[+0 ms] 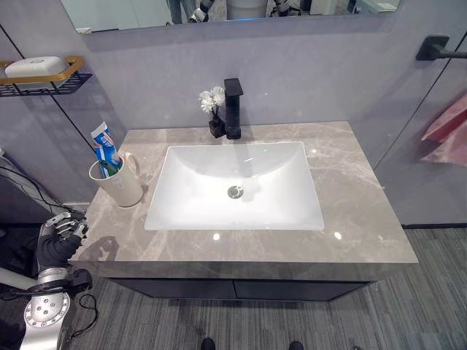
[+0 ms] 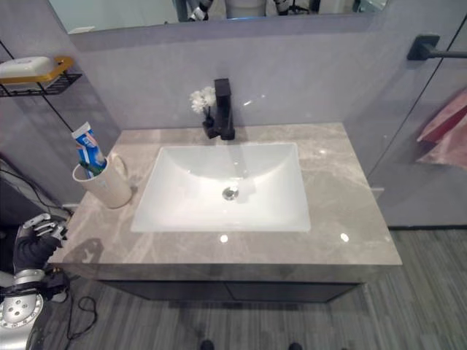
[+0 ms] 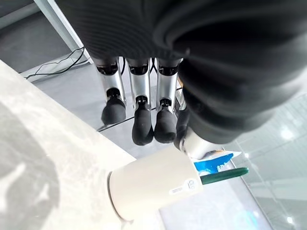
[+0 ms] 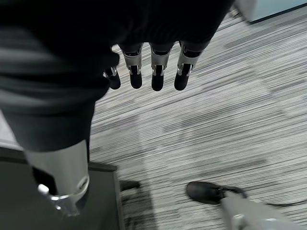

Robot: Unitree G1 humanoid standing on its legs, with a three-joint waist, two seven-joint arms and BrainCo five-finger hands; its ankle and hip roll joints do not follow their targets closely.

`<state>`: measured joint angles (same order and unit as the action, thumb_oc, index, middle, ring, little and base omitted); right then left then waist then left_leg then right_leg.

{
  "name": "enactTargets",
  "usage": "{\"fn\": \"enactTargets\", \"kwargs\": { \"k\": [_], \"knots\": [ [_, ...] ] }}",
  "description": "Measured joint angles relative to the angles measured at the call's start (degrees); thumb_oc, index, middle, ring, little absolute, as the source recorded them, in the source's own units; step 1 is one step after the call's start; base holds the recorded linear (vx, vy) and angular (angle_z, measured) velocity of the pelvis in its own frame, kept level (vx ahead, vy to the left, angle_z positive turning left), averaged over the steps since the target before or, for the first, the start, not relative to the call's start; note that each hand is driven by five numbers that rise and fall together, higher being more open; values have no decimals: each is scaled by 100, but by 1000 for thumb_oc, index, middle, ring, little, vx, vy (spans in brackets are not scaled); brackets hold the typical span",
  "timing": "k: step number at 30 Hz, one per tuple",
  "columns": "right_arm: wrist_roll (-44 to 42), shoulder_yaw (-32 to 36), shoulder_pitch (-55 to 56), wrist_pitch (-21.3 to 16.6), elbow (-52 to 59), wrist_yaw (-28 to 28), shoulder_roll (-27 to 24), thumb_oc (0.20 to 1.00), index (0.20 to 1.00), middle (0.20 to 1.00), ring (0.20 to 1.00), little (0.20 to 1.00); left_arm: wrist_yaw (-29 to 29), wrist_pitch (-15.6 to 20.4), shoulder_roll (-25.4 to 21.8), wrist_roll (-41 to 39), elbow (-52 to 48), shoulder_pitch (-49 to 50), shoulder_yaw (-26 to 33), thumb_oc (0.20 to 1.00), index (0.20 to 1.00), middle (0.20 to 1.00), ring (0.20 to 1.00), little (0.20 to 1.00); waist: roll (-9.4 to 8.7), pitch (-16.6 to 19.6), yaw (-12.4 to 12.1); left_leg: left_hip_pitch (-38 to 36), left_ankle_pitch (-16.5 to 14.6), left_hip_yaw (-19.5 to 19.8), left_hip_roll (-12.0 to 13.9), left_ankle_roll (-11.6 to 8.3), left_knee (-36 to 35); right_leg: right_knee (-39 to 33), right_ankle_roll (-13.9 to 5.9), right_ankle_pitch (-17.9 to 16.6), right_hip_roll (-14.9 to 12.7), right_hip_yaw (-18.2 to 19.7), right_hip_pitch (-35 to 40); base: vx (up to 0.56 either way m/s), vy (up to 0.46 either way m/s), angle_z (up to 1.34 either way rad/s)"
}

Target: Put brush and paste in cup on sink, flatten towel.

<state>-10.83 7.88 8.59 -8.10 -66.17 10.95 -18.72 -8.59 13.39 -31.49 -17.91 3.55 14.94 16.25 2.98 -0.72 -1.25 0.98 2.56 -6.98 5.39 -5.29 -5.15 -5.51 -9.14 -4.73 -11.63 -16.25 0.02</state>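
A cream cup (image 1: 122,184) stands on the grey marble counter (image 1: 350,197) left of the basin. In it stand a blue and white toothpaste tube (image 1: 106,144) and a green toothbrush (image 1: 109,169); the left wrist view shows the same cup (image 3: 153,184), tube (image 3: 213,164) and brush (image 3: 225,176). My left hand (image 1: 62,233) hangs just off the counter's front left corner, below the cup, nearly closed and empty. A pink towel (image 1: 449,131) hangs crumpled at the far right wall. My right hand (image 4: 153,72) hangs open over the striped floor, holding nothing.
A white basin (image 1: 235,186) is set in the middle of the counter, with a black tap (image 1: 233,108) and a small vase of white flowers (image 1: 213,109) behind it. A wire shelf with a soap dish (image 1: 36,69) is on the left wall, and a black towel bar (image 1: 438,49) on the right.
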Motion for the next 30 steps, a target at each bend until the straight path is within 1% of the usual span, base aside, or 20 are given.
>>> {"fn": "enactTargets", "kwargs": {
  "k": [4,6,13,15,17,21,24,25,27,28,29,30],
  "knots": [
    [49,-19,-71,-6,38,2,1,1000,1000,1000,1000,1000,156,-35,-1,-98,-56,42,-106,200,200,200,200,200,43,17,-20,0,0,0,1,-1,-1,0,0,0,-1,1,0,34,-10,0],
    [63,-71,-87,7,24,3,0,1000,1000,1000,1000,1000,278,-147,-12,-241,-64,89,-140,200,200,200,200,200,47,19,-34,1,-1,1,4,0,-2,0,1,0,1,0,-1,52,-13,0],
    [263,-231,-60,47,-28,0,4,1000,1000,1000,1000,1000,509,-247,-129,-428,-75,166,-202,200,200,200,200,200,-3,41,-16,-16,0,-15,-4,2,-1,41,2,-2,-2,19,1,29,26,-1],
    [276,-239,-63,53,-56,-1,2,1000,1000,1000,1000,1000,515,-249,-230,-458,-75,160,-243,200,200,200,200,200,-27,31,-22,-44,-2,-51,-5,5,0,47,5,-5,-3,55,4,2,53,-10],
    [324,-238,-81,56,-63,-1,2,1000,1000,1000,1000,1000,529,-250,-238,-467,-75,160,-318,200,200,200,200,200,-50,15,-61,-108,-24,-169,-15,33,1,47,4,-7,-14,171,-1,-8,72,-21],
    [387,-234,-92,81,-98,-4,-7,1000,1000,1000,1000,1000,627,-250,-245,-472,-85,97,-464,200,200,200,200,200,-74,-5,-38,-109,-37,-180,-66,57,1,47,-21,-26,-66,191,-10,-1,98,-5],
    [493,-231,-93,115,-189,-7,-38,1000,1000,1000,1000,1000,680,-250,-269,-476,-98,99,-577,200,200,200,200,200,-94,-28,-24,-116,-69,-202,-165,105,-3,49,-51,-43,-158,215,-14,6,150,-1],
    [499,-230,-100,127,-204,-8,-43,1000,1000,1000,1000,1000,715,-251,-277,-477,-107,98,-590,200,200,200,200,200,-108,-42,-6,-122,-78,-235,-235,120,-9,50,-77,-58,-204,232,-22,4,129,-4],
    [513,-231,-116,175,-194,-13,-81,1000,1000,1000,1000,1000,735,-250,-326,-479,-159,100,-614,200,200,200,200,200,-113,-72,-16,-153,-120,-279,-283,189,-26,50,-124,-83,-289,293,-26,-4,208,-12],
    [593,-241,-117,180,-193,-15,-89,1000,1000,1000,1000,1000,749,-250,-351,-504,-172,97,-620,200,200,200,200,200,-162,-106,-18,-188,-154,-319,-398,238,-36,68,-156,-148,-363,314,-25,-13,209,-13],
    [641,-246,-130,187,-183,-17,-118,1000,1000,1000,1000,1000,762,-252,-369,-567,-186,93,-651,200,200,200,200,200,-112,-109,-13,-187,-165,-319,-382,265,-41,150,-172,-124,-412,318,-50,-39,195,-14],
    [728,-258,-169,200,-169,-16,-158,1000,1000,1000,1000,1000,766,-250,-393,-623,-225,94,-652,200,200,200,200,200,-146,-138,26,-183,-180,-362,-435,297,-42,344,-175,-102,-472,321,-211,-38,185,-19]
  ]
}}
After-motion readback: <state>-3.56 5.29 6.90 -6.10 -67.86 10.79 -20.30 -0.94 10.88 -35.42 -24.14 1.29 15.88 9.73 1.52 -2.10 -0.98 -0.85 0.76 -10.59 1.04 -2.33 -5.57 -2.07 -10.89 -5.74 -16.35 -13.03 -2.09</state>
